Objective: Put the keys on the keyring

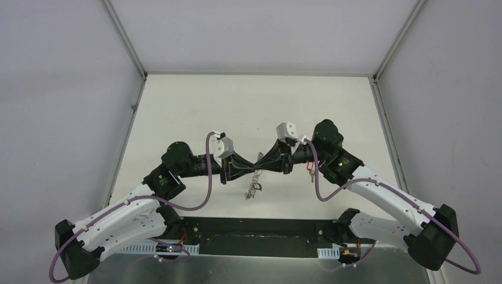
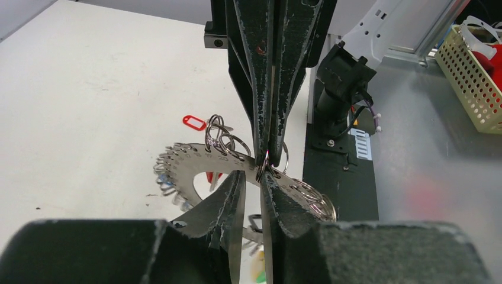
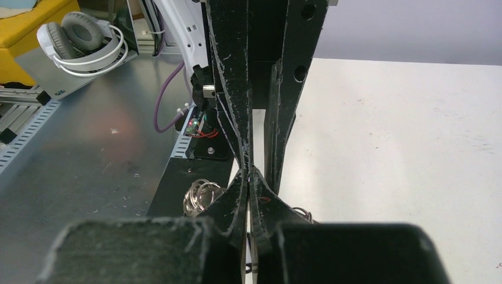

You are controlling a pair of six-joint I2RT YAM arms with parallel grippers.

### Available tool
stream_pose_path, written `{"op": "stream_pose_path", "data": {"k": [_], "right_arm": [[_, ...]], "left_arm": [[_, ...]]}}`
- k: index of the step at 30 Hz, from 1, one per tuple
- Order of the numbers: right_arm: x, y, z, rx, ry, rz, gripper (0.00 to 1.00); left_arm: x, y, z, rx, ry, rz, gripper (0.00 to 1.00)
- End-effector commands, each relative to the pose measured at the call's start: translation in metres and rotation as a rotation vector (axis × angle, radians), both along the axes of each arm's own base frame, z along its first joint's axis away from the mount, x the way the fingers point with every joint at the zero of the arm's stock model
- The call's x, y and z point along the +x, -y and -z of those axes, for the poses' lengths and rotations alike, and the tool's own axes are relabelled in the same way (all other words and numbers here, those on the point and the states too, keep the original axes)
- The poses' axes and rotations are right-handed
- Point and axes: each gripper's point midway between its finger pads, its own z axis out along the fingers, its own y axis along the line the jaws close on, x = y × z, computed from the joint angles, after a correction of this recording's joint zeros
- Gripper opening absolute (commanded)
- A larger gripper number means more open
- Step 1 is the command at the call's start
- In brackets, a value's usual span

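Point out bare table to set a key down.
Bare: the far table between the arms and the back wall. Crowded: the centre, where left gripper and right gripper meet at the keyring, red key tag beside.

Your left fingers and right fingers meet tip to tip above mid-table. The keyring is between them, with a key on the table to its right.

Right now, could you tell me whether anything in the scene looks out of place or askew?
The large dark grey metal keyring hangs tilted above the white table, held at its edge where the shut right gripper meets the left gripper. One red oval plastic tag lies loose on the table, apart from it.
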Motion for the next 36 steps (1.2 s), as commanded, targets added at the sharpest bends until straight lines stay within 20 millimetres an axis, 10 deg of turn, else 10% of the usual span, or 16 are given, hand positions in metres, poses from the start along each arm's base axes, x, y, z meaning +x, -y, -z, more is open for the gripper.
{"op": "stream_pose_path", "data": {"k": [1,16,24,36], "right_arm": [[-0.003,0.0,-0.019,0.044,0.071,-0.017,0.0],[0.003,-0.002,-0.019,0.028,0.051,0.017,0.0],[0.008,0.005,-0.031,0.056,0.097,0.09,0.7],[0.0,0.031,-0.026,0.047,0.173,0.169,0.85]], "left_arm": [[0.008,-0.001,-0.03,-0.067,-0.012,-0.061,0.18],[0.006,-0.005,-0.035,-0.086,-0.035,-0.074,0.0],[0.004,-0.012,-0.033,-0.082,-0.006,-0.09,0.0],[-0.024,-0.028,-0.042,-0.067,0.369,0.012,0.0]]}}
